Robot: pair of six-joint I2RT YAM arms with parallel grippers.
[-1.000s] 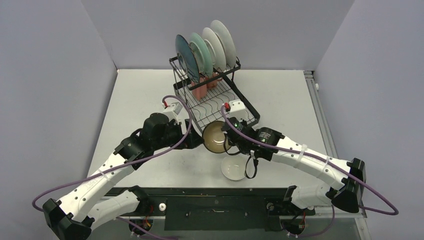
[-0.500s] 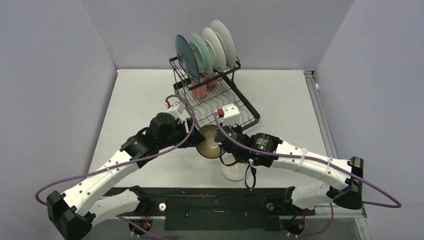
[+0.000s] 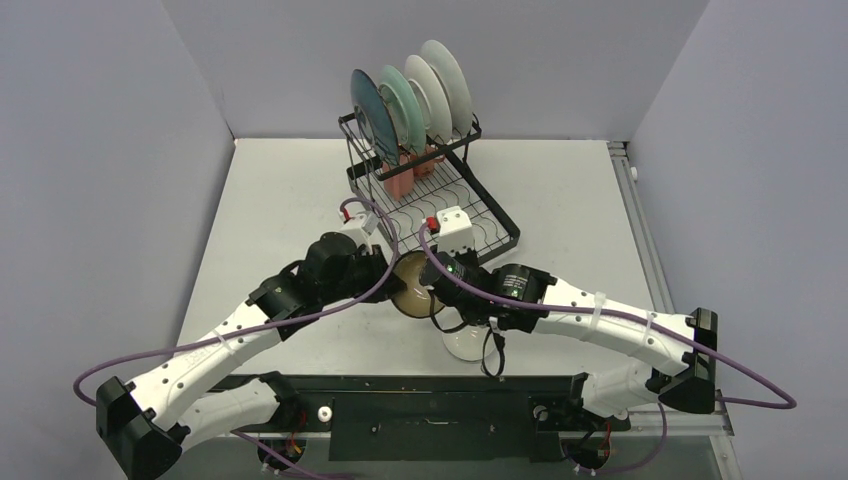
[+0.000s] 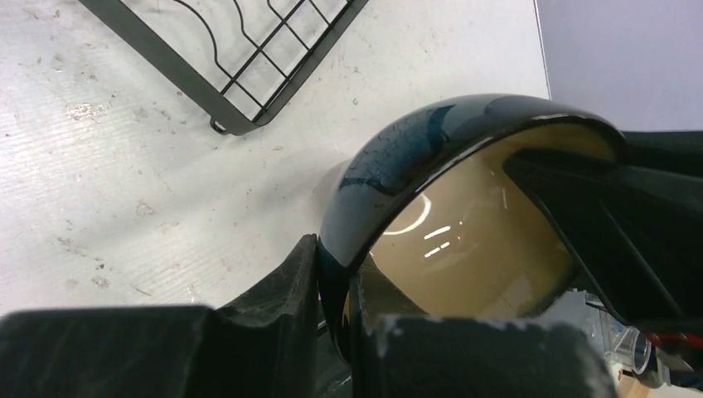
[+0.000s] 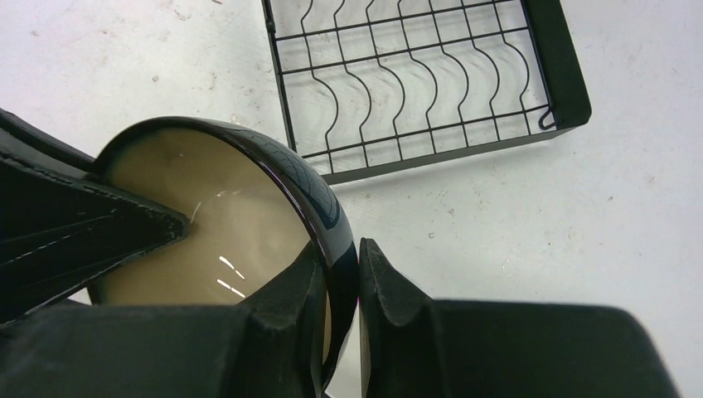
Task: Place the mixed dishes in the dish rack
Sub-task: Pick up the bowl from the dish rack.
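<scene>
The brown bowl [image 3: 413,285], dark outside and tan inside, hangs on edge just in front of the dish rack [image 3: 440,215]. My left gripper [image 3: 392,283] is shut on its left rim [image 4: 338,269]. My right gripper [image 3: 437,290] is shut on the opposite rim [image 5: 341,249]. The bowl's inside [image 4: 464,240] shows in part of the left wrist view and shows again in the right wrist view [image 5: 215,215]. Several plates stand upright in the rack's back slots, the dark teal one [image 3: 372,110] in front. A pink mug [image 3: 400,180] sits under them.
A small white bowl [image 3: 462,343] sits on the table, partly under my right arm. The rack's flat wire tray [image 5: 414,83] lies bare just beyond the held bowl, its near corner [image 4: 249,58] in the left wrist view. Grey walls close in the table's sides.
My left gripper moved in and shut on the brown bowl's rim. The right gripper kept its grip and shifted the bowl slightly left.
</scene>
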